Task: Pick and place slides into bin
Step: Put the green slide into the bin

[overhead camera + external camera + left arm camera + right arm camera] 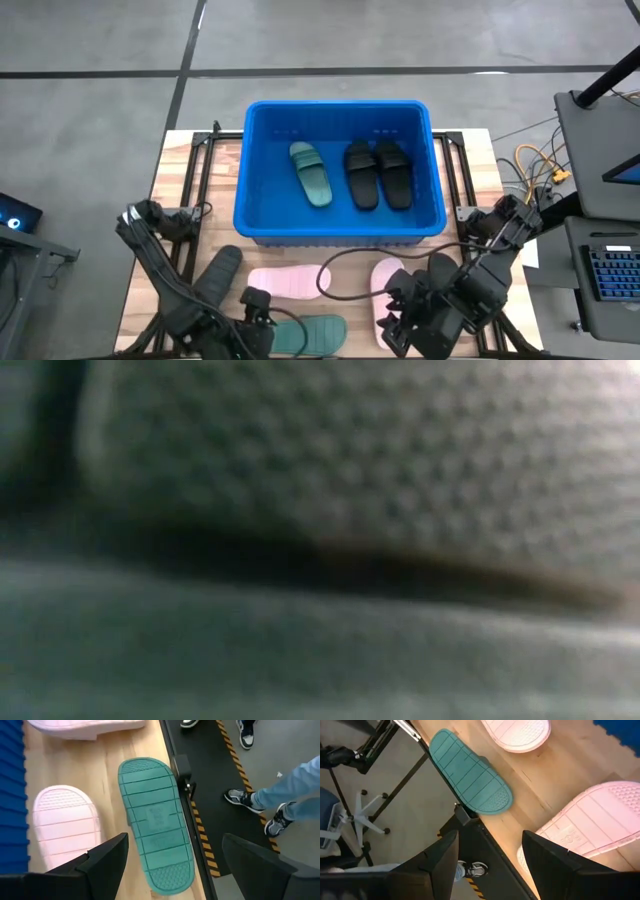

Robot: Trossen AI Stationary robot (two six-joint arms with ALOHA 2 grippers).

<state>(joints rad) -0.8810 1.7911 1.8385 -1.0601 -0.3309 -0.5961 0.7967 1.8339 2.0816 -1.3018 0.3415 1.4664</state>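
Bin (262,215) holds 3 slides. Left gripper (172,865) wide open above green slide (156,844), near table edge. Right gripper (490,857) open, empty, beside pink slide (592,827).

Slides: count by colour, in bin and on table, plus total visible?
Black: 2, both in the bin
Green: 2, one in the bin, one on the table
Pink: 2, both on the table
Charcoal: 2, both on the table
Total: 8 visible
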